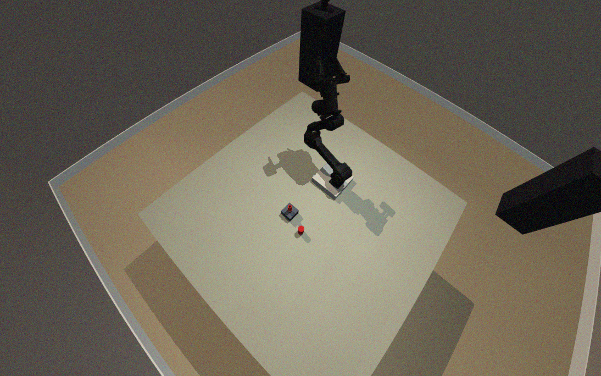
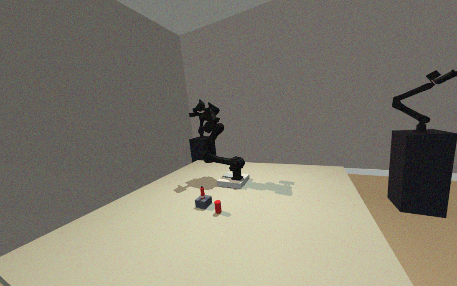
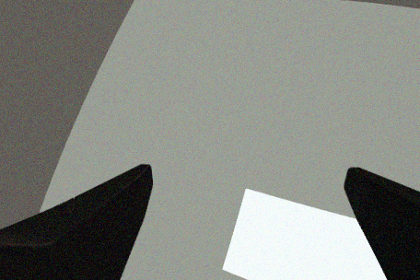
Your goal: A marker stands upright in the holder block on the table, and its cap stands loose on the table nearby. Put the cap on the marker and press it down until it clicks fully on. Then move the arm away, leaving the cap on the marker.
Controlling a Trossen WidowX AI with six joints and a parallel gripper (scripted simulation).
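The red marker [image 1: 289, 206] [image 2: 202, 192] stands upright in the dark grey holder block [image 1: 290, 216] [image 2: 201, 204], with its narrow dark tip up and bare. The red cap [image 1: 300, 229] [image 2: 217, 207] is a short cylinder standing upright on the table [image 1: 340, 303] [image 2: 223, 256], close to the block but apart from it. My gripper [image 3: 250, 177] is open, with nothing between its fingers. It is raised and far from both cap and marker; neither shows in the wrist view. In the top view its dark shape merges with a black pedestal, in the exterior view with another arm behind it.
My arm stands on a white base [image 2: 227, 184] behind the holder block. Black pedestals [image 1: 319, 44] [image 2: 420, 170] with other arms stand beyond the table's edges. The wrist view shows a pale surface with a bright white panel [image 3: 295, 241], apparently the ceiling and a light.
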